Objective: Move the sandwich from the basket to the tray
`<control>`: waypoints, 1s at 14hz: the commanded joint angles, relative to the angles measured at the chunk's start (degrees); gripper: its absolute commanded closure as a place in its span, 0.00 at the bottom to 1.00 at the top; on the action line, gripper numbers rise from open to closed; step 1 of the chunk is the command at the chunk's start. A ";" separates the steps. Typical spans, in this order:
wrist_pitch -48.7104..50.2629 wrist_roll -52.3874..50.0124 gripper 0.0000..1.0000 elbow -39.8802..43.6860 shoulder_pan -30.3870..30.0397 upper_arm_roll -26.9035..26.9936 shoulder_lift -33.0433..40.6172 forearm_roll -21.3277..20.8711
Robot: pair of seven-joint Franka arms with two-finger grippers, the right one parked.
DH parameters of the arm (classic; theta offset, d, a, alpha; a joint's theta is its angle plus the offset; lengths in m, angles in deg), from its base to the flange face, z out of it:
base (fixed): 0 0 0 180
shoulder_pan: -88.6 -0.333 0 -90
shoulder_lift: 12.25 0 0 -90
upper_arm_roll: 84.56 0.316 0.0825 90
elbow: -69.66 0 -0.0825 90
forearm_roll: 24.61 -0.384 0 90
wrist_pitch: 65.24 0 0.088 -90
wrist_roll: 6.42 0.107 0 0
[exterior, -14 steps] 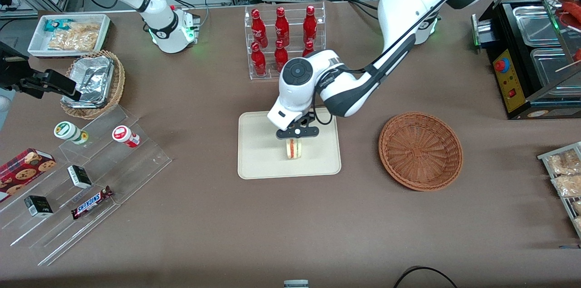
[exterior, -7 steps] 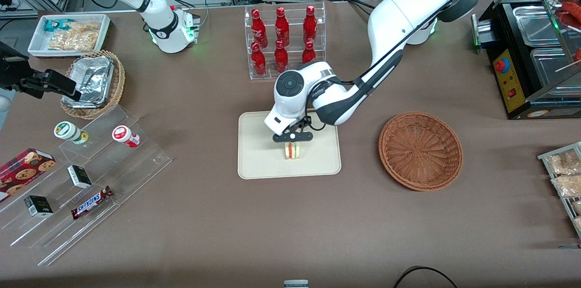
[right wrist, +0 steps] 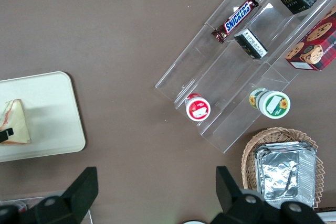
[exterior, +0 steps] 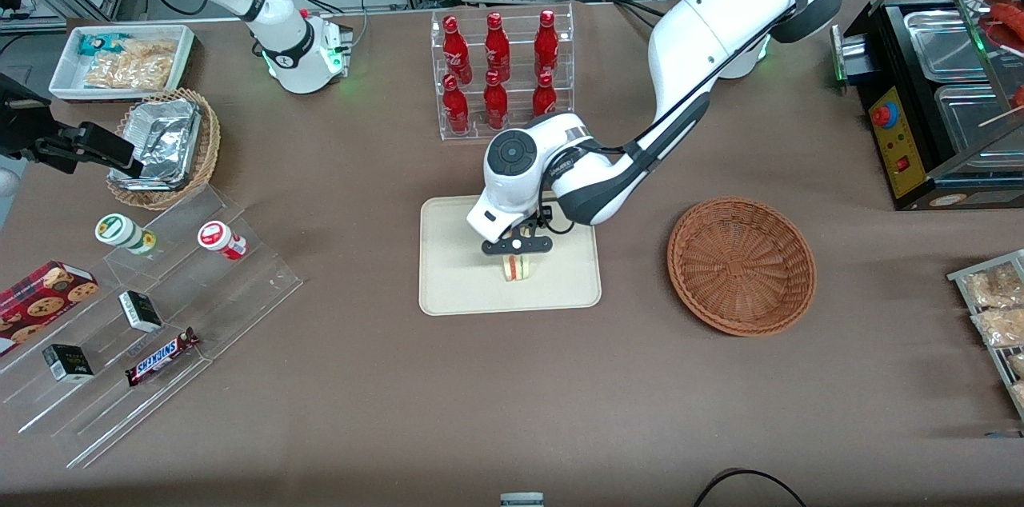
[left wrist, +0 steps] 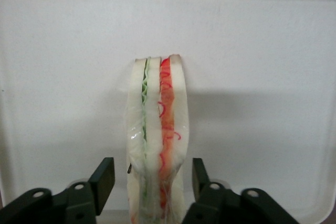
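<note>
The sandwich (exterior: 518,268) stands on edge on the cream tray (exterior: 456,271), near its middle. It is a white bread wedge with green and red-orange layers (left wrist: 156,114). My left gripper (exterior: 517,253) is right above it, open. Its fingers (left wrist: 103,178) flank the sandwich's upper end with a small gap on each side. The tray's flat floor (left wrist: 262,51) lies all around the sandwich. The reddish-brown wicker basket (exterior: 742,265) sits empty beside the tray, toward the working arm's end. The right wrist view also shows the sandwich (right wrist: 17,121) on the tray (right wrist: 52,108).
A clear rack of red bottles (exterior: 500,71) stands just farther from the front camera than the tray. A clear stepped shelf with snacks (exterior: 152,307), a tan basket holding foil (exterior: 164,147) and a white bin (exterior: 120,59) lie toward the parked arm's end. A black food warmer (exterior: 936,91) lies toward the working arm's end.
My left gripper has come down over the tray with the sandwich and shifted slightly toward the parked arm's end. The sandwich now rests on the tray.
</note>
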 commanded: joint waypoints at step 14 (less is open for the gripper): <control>34.02 -0.70 0.01 -0.91 -18.21 0.61 34.11 11.97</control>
